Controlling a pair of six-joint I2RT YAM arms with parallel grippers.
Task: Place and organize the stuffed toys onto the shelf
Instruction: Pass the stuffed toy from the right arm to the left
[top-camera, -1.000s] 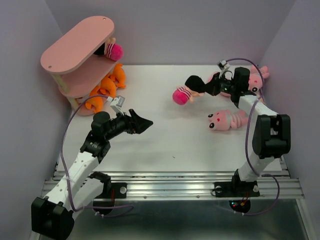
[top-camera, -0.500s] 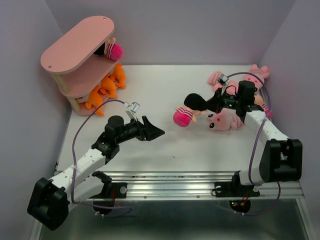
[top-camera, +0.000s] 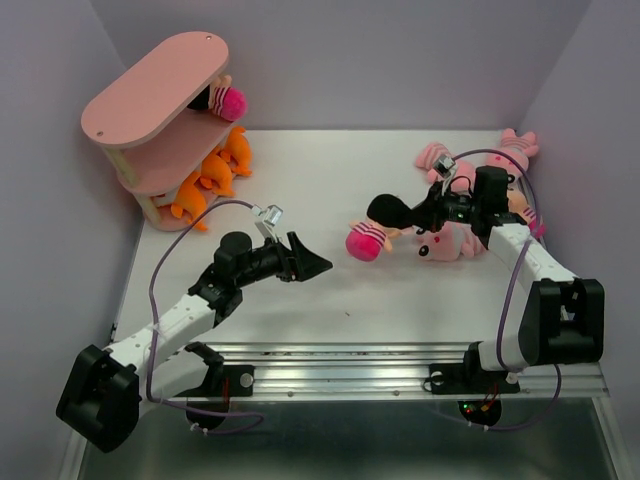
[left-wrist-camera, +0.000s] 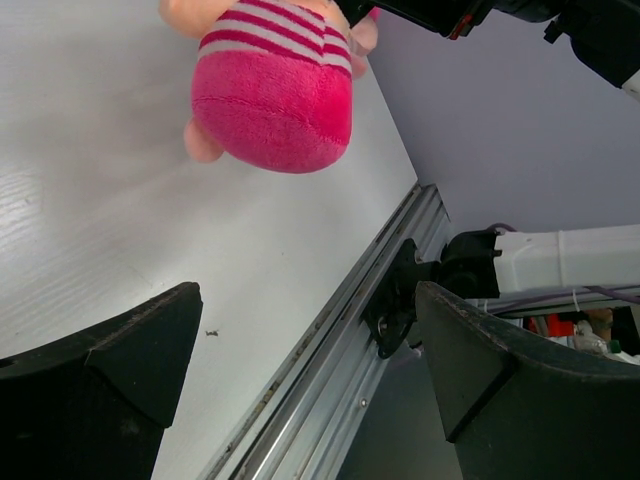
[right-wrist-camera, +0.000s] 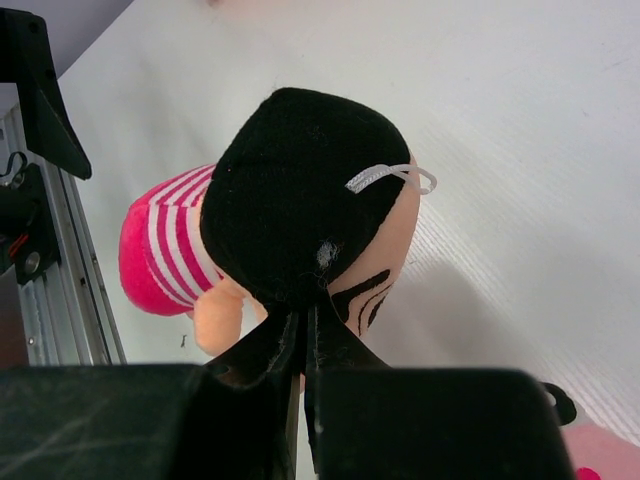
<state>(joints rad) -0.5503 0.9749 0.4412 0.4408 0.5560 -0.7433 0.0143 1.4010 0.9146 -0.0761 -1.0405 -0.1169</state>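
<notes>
1. Right gripper (right-wrist-camera: 304, 318) is pinched shut on the black hair of the peach-faced plush doll in magenta stripes (top-camera: 372, 235), which hangs over the middle of the white table (top-camera: 300, 180).
2. Left gripper (top-camera: 312, 263) gapes wide open and empty, near the doll's body.
3. Risk: the thin pinch on the hair slips — the doll drops short of the pink three-tier shelf (top-camera: 150, 95) at far left.

black-haired doll (top-camera: 368, 236) aloft, pink shelf (top-camera: 150, 90) back-left
</notes>
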